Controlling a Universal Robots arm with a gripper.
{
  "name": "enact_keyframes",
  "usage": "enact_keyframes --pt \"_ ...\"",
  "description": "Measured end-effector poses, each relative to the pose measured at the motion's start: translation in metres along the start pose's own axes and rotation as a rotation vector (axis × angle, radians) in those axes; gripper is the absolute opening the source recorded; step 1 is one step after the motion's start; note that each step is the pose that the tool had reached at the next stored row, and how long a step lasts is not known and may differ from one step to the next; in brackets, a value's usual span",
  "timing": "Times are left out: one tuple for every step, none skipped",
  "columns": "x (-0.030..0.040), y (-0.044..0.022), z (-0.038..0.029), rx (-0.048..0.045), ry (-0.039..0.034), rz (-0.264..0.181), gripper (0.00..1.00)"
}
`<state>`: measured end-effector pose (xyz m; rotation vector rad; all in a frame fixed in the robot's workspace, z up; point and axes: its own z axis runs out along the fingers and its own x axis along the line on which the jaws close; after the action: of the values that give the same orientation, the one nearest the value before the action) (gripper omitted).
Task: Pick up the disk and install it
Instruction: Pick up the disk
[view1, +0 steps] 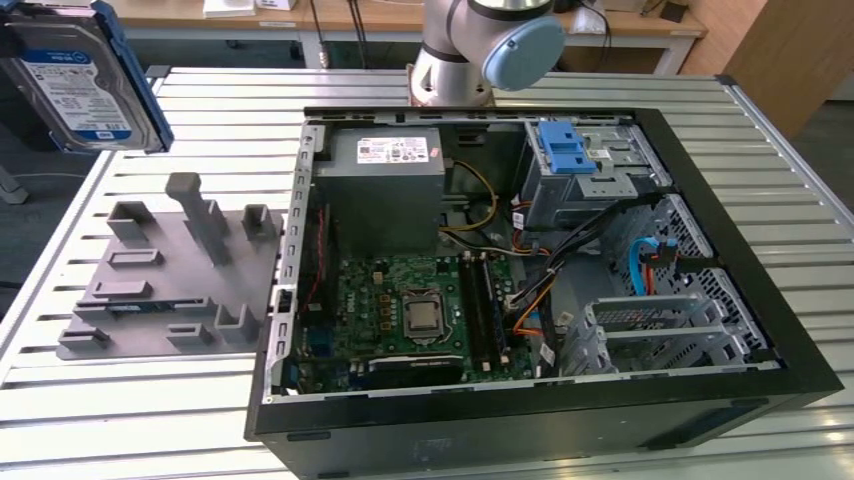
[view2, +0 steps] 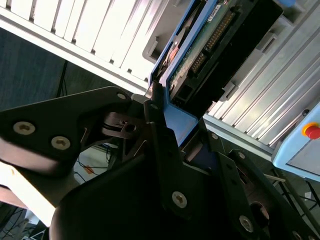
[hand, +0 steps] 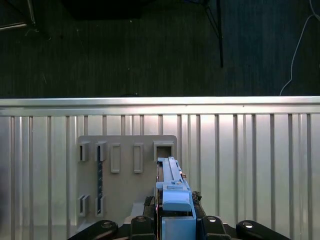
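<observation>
Slatted metal counter (view1: 134, 420): grey slotted holder plate (view1: 160, 300) laid toward exterior view's left, open computer case (view1: 507, 430) set just beside it.

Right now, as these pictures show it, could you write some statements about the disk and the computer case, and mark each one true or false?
1. The pincer is shut on the disk, which hangs in the air above the grey holder. True.
2. The disk sits inside the computer case. False: it is outside the computer case, at the exterior view's left.
3. The case lies open, with its motherboard showing. True.
4. The grey holder lies at the exterior view's right of the case. False: it lies at the left.
</observation>
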<state>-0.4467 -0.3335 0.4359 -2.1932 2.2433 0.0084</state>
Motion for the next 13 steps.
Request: enact_keyframes --pt "0.0000 0.0000 -0.0008 0.0000 0.0000 0.000 0.36" --pt "0.0000 0.0000 -0.0016 0.0000 0.0000 0.000 0.36" --pt "0.0000 0.0000 -0.0023 0.0000 0.0000 0.000 0.36" --pt "-0.0001 0.0000 -0.0031 0.0000 0.0000 0.000 0.36" --pt "-0.0001 0.0000 -0.0038 -0.0001 0.0000 0.000 0.36" --pt "-0.0001 0.0000 -0.0045 0.0000 0.0000 0.000 0.36" --pt "-0.0001 0.0000 -0.0053 0.0000 0.0000 0.000 0.36" --pt "-0.0001 0.0000 -0.0061 -0.0001 0.0000 0.000 0.36" --pt "-0.0001 0.0000 -0.0069 -0.0001 0.0000 0.000 0.36" --pt "-0.0001 0.0000 -0.0075 -0.0001 0.0000 0.000 0.36" --pt "-0.0001 0.0000 -0.0082 -0.0001 0.0000 0.000 0.36" --pt "-0.0001 0.0000 -0.0089 -0.0001 0.0000 0.000 0.36" --pt "-0.0001 0.0000 -0.0095 0.0001 0.0000 0.000 0.36"
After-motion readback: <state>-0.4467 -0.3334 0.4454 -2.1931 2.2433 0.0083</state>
